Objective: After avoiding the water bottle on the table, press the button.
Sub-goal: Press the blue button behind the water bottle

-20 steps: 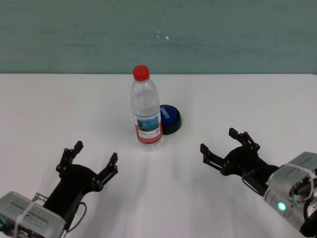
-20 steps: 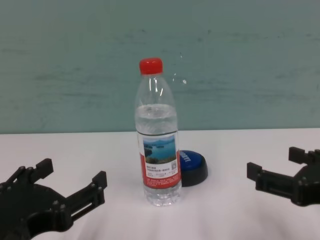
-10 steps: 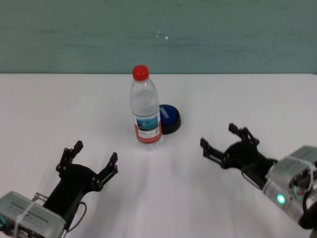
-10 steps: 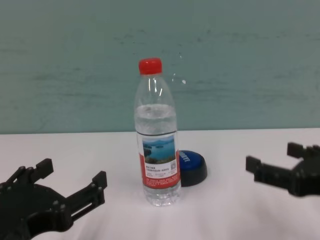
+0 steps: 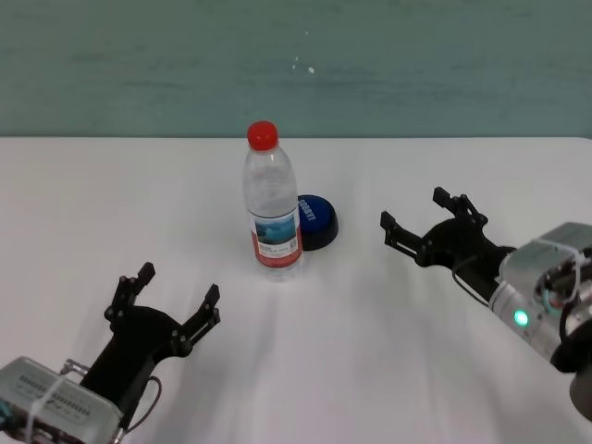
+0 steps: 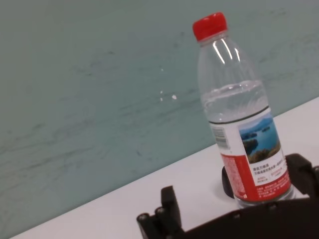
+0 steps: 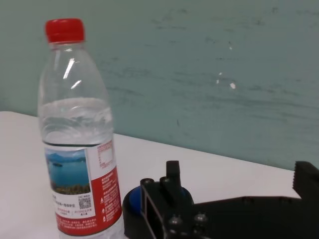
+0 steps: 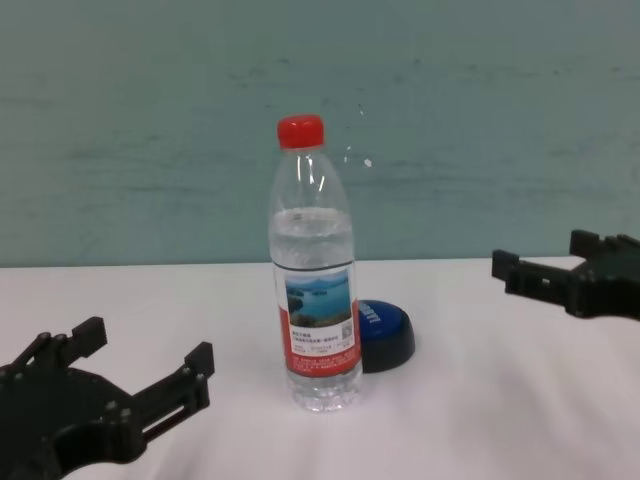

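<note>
The clear water bottle with its red cap stands upright mid-table, also seen in the chest view as the water bottle. Just behind it and to its right lies the blue dome button, partly hidden by the bottle; the button shows in the chest view too. My right gripper hovers open, raised above the table, to the right of the button. My left gripper stays parked and open near the front left.
A teal wall runs behind the table's far edge. The white tabletop stretches wide on both sides of the bottle. In the right wrist view the bottle stands in front of the button.
My right gripper has risen and moved forward toward the button's right side. The left arm, bottle and button have not moved.
</note>
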You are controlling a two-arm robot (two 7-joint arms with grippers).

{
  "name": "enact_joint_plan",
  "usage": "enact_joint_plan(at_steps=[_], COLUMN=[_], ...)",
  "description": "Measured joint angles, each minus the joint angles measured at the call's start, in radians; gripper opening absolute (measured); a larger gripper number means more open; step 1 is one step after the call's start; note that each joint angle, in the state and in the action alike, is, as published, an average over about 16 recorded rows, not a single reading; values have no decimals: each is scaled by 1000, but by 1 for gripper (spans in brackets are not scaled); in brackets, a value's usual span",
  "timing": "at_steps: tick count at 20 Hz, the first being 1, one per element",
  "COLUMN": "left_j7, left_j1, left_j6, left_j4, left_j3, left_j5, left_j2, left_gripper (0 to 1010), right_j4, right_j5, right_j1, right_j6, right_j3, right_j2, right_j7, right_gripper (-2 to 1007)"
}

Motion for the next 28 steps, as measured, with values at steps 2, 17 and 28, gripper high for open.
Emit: enact_joint_plan(at_steps=[2,17,28], left_j7=[0,0,0], left_j1=[0,0,0], left_j6=[0,0,0], left_j4=[0,0,0], left_j3=[0,0,0], left_j5=[0,0,0], left_j2=[0,0,0], left_gripper=[1000,1000,1000], right_j4=[21,199,294], right_j5=[3,43,72], right_j1=[26,211,290], right_j6=[2,13,-7], right_j3=[-3,-66,-112], right_j2=[-1,13,34], right_j7=[6,109,170], right_gripper=[1004,1004,1004])
